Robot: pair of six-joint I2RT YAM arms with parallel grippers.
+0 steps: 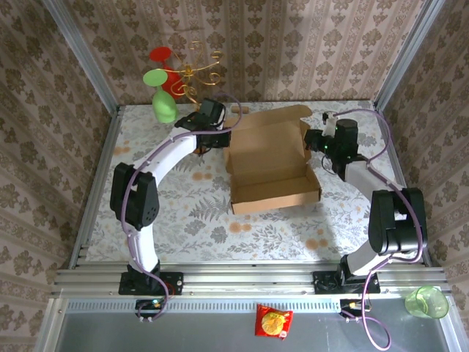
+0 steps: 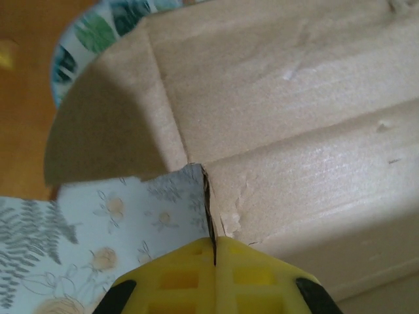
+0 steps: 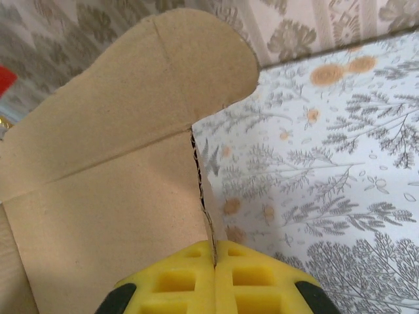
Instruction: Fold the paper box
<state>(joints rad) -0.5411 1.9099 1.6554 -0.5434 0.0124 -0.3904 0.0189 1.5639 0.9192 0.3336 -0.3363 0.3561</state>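
Covering the whole work area, the table point(image 1: 183, 213) wears a pale cloth printed with ferns and flowers. At its middle lies the paper box point(image 1: 271, 172), plain tan cardboard. Its near part is already raised into a shallow tray, and its lid panel lies open and tilted up toward the back wall.

The left arm point(image 1: 157, 165) curves in from the left to the box's rear left corner, and the right arm point(image 1: 366, 176) reaches to the box's right end.

The left gripper point(image 1: 218, 143) has its yellow pads pressed together on the thin edge of a cardboard wall. In the left wrist view that edge runs straight into the seam between the fingers point(image 2: 173, 281), with a rounded flap point(image 2: 105, 124) standing just beyond.

The right gripper point(image 1: 314, 144) is likewise clamped on a cardboard edge. In the right wrist view the corrugated rim disappears between its closed pads point(image 3: 252, 281).

At the back left corner a gold wire stand point(image 1: 199, 66) rises beside a green goblet point(image 1: 163, 103) and a red goblet point(image 1: 163, 57).

On the near ledge, well apart from the box, sit a green cup point(image 1: 427, 301) and a red snack packet point(image 1: 273, 321).
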